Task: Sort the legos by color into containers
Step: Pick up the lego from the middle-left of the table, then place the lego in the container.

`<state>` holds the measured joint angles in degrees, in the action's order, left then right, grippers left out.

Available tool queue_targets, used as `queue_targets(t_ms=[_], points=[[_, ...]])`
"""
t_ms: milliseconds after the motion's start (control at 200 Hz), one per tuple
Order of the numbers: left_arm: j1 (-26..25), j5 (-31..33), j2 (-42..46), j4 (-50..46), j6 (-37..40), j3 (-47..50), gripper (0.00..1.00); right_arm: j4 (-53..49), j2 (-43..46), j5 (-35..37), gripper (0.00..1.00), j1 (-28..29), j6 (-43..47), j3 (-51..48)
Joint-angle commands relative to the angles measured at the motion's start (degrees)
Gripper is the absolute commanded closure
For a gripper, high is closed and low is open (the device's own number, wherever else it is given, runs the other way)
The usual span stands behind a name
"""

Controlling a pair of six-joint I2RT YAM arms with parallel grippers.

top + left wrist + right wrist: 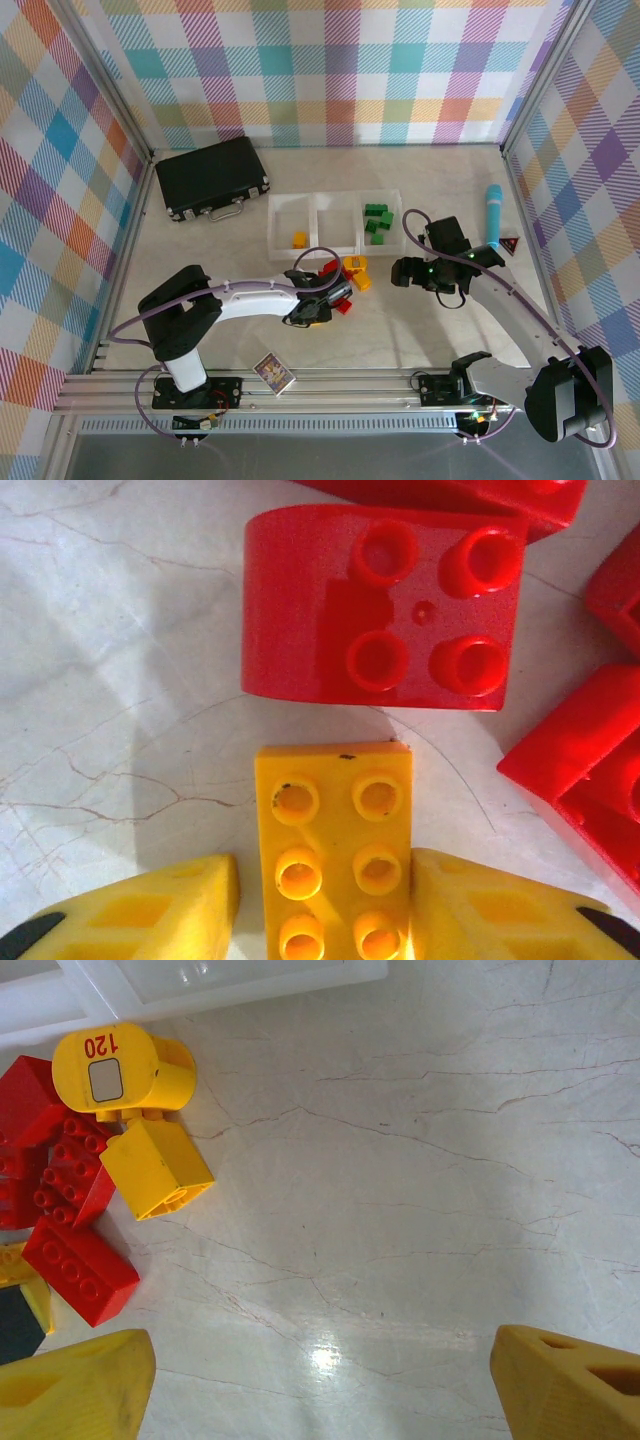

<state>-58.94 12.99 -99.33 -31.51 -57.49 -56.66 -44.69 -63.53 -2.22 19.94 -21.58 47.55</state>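
Observation:
A yellow six-stud brick (335,850) lies on the table between the fingers of my left gripper (320,880), which is closing. The right finger (480,905) touches it; the left finger (170,905) stands a little apart. A red four-stud brick (380,605) lies just ahead, among more red ones (575,770). From above, my left gripper (318,308) is at the red and yellow pile (345,280). My right gripper (403,272) is open over bare table, right of the pile. The containers (333,245) hold a yellow brick (298,239) on the left and green bricks (378,222) on the right.
A black case (213,177) lies at the back left. A blue cylinder (493,215) and a small red triangle (511,244) are at the right wall. A picture card (273,372) sits near the front rail. Plaid walls close three sides.

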Motion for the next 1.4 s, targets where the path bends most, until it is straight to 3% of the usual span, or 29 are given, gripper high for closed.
queue_targets(t_ms=[0, 320, 745, 865, 1125, 1395], points=[[1.14, -4.72, -5.11, 8.98, -0.34, 0.5, 0.58, -1.61, 0.81, -0.82, 0.13, 0.36, 1.04, 0.87], [0.82, -3.17, 2.23, 10.73, 0.04, 3.67, 0.71, -2.52, 1.83, -1.01, 0.13, 0.4, 0.84, 1.49], [-0.14, 10.73, 16.2, -5.68, 4.78, -3.86, 0.71, -2.68, 1.6, -0.9, 0.13, 0.36, 0.93, 1.84], [4.53, 10.28, 14.4, -9.46, 11.25, -9.66, 0.7, -2.34, 1.39, -1.11, 0.12, 0.38, 1.06, 1.85], [20.57, 4.39, 7.71, -9.44, 25.17, -22.21, 0.69, -2.78, 3.36, -2.09, 0.13, 0.45, 0.32, 0.4], [26.04, 0.56, -3.43, -8.66, 29.61, -32.69, 0.69, -2.69, 3.42, -2.35, 0.12, 0.45, 0.23, 0.36]])
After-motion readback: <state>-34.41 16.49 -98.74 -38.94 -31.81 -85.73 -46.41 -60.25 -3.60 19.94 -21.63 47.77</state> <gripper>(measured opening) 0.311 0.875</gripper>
